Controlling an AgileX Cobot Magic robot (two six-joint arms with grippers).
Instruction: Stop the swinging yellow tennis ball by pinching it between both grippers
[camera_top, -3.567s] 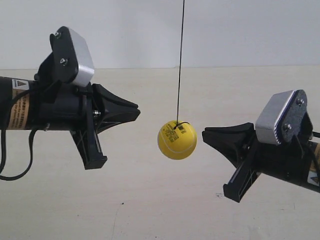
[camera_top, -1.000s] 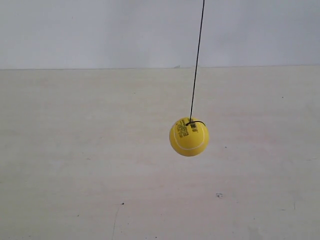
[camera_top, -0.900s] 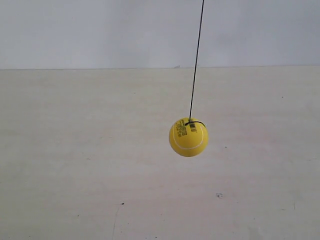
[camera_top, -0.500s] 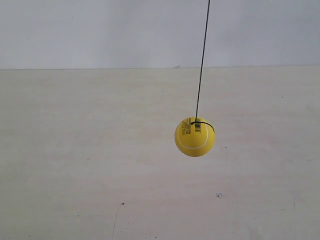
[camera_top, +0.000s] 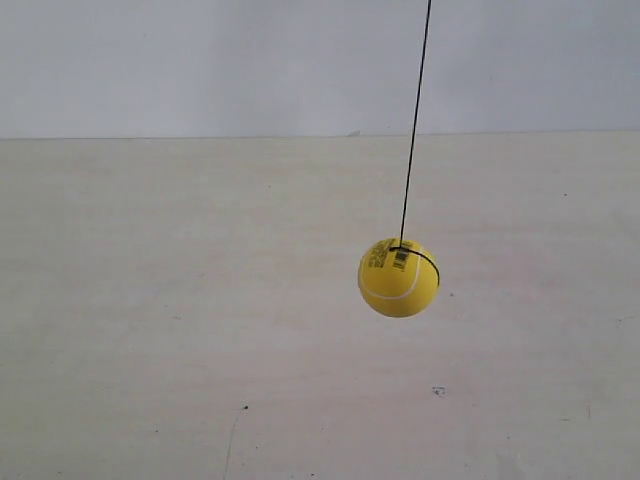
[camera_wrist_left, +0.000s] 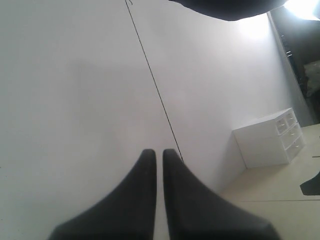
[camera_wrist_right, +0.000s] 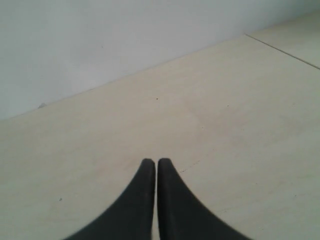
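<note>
The yellow tennis ball (camera_top: 399, 277) hangs free on its thin black string (camera_top: 415, 120) right of the exterior view's middle, white seam and small barcode print facing the camera. Neither arm shows in the exterior view. In the left wrist view my left gripper (camera_wrist_left: 159, 152) is shut, its black tapered fingers almost touching with nothing between them, and the string (camera_wrist_left: 152, 82) crosses the white wall beyond; the ball is out of that view. My right gripper (camera_wrist_right: 157, 161) is shut too, pointing over the pale floor, with no ball in sight.
A pale beige floor (camera_top: 200, 350) meets a plain white wall (camera_top: 200, 60) behind the ball. A white drawer cabinet (camera_wrist_left: 270, 137) stands against the wall in the left wrist view. A dark shape (camera_wrist_left: 225, 7) hangs at that view's edge.
Both arms flanked the ball 3.6 s ago and have gone from the exterior view. Over the last second the ball has swung a little rightward and slightly down.
</note>
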